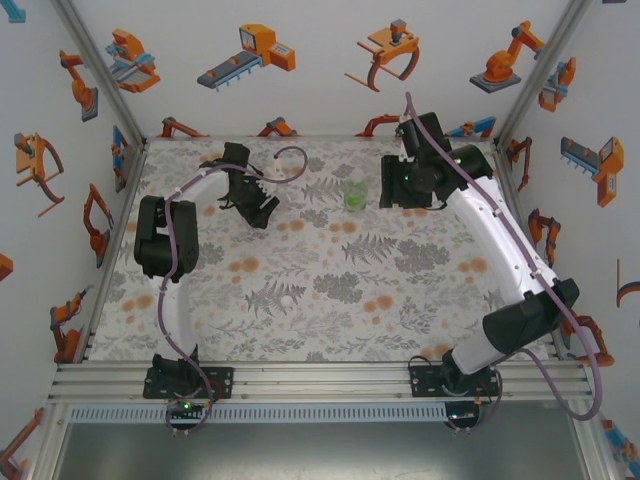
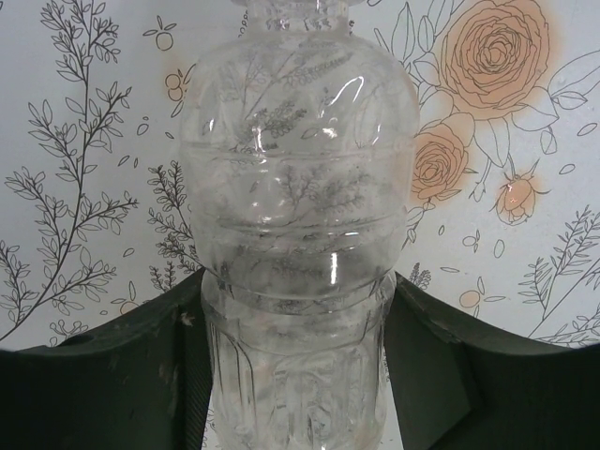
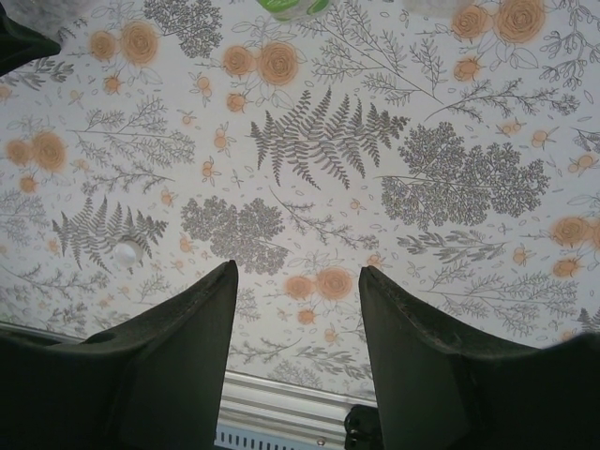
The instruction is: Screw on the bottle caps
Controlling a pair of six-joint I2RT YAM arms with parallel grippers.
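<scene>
Clear bottle [image 2: 300, 216] sits right at your left wrist camera, long axis running up that view, neck at the top edge, base toward the lens. Your left gripper [image 2: 300, 281] clamps its lower body, fingers [image 2: 141, 375] on both sides. Your right gripper [image 3: 298, 272] gapes, nothing between, over the mat [image 3: 450, 169]. Green bottle [image 1: 356, 195] stands far centre, just beside it. White cap [image 1: 288, 299] lies alone mid-mat.

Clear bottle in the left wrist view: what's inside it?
Nothing visible inside the clear bottle: the floral tablecloth behind shows straight through. Its lowest part runs off the frame between the fingers of the left gripper, so that part is unseen.
</scene>
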